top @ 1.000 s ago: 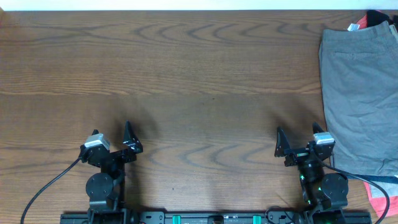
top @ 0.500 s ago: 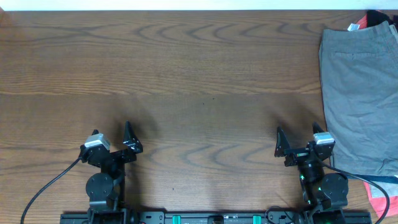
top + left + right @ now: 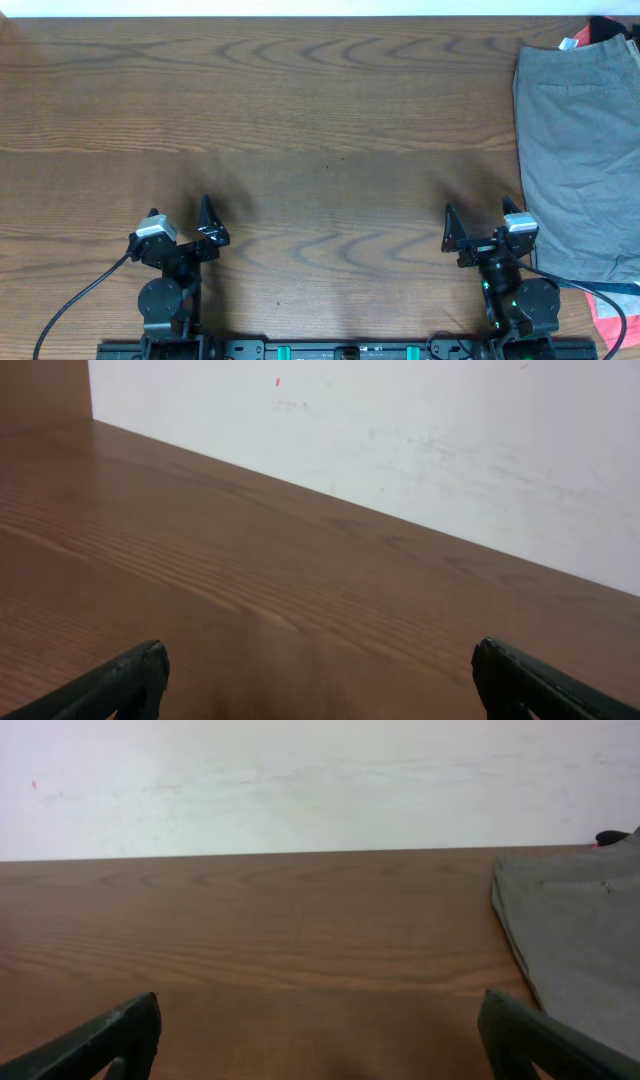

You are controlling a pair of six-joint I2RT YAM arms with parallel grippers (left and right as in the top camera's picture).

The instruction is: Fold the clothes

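Lying flat beside right claw (image 3: 480,232): grey shorts (image 3: 580,150).

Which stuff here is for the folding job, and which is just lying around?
For folding: grey shorts, black piece, orange-red piece.
Just there: wooden table, black cable.

grey shorts (image 3: 580,150) cut off right, orange-red piece (image 3: 606,316) — cropped

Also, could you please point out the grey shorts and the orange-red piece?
grey shorts (image 3: 580,150): overhead view, middle of the fabric.
orange-red piece (image 3: 615,325): overhead view, its visible corner.
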